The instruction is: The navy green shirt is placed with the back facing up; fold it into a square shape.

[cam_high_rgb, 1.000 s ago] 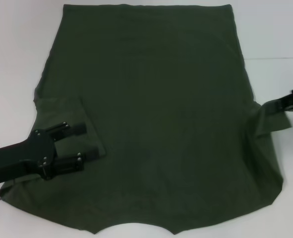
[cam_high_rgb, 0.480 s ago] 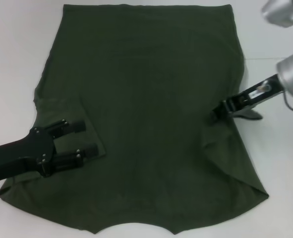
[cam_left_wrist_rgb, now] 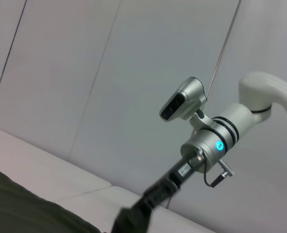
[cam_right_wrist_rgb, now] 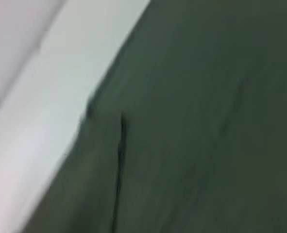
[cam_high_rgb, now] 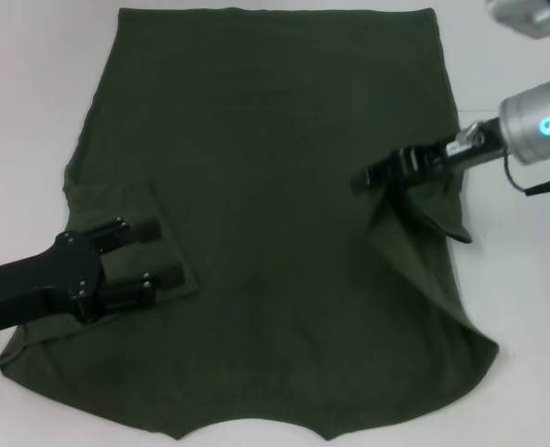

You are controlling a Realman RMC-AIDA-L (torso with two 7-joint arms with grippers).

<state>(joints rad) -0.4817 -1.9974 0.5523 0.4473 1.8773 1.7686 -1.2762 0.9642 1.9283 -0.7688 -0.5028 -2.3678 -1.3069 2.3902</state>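
The navy green shirt (cam_high_rgb: 275, 140) lies spread flat over the white table (cam_high_rgb: 33, 93), its left sleeve folded inward. My left gripper (cam_high_rgb: 167, 251) hovers open over that folded sleeve, one finger to each side. My right gripper (cam_high_rgb: 363, 179) is over the shirt's right half, opening on the right sleeve (cam_high_rgb: 437, 209), which is lifted and drapes below it. In the right wrist view, shirt fabric (cam_right_wrist_rgb: 206, 121) fills most of the picture beside a strip of table (cam_right_wrist_rgb: 36, 87). The left wrist view shows the right arm (cam_left_wrist_rgb: 211, 145) far off and a shirt edge (cam_left_wrist_rgb: 17, 208).
White table borders the shirt on the left and on the right (cam_high_rgb: 526, 298). The shirt's lower right corner (cam_high_rgb: 484, 349) is pulled in and slightly rumpled. A pale panelled wall (cam_left_wrist_rgb: 109, 73) stands behind the table.
My right gripper has carried the right sleeve from the shirt's right edge inward over the body, pulling the right side with it. The left gripper has barely shifted.
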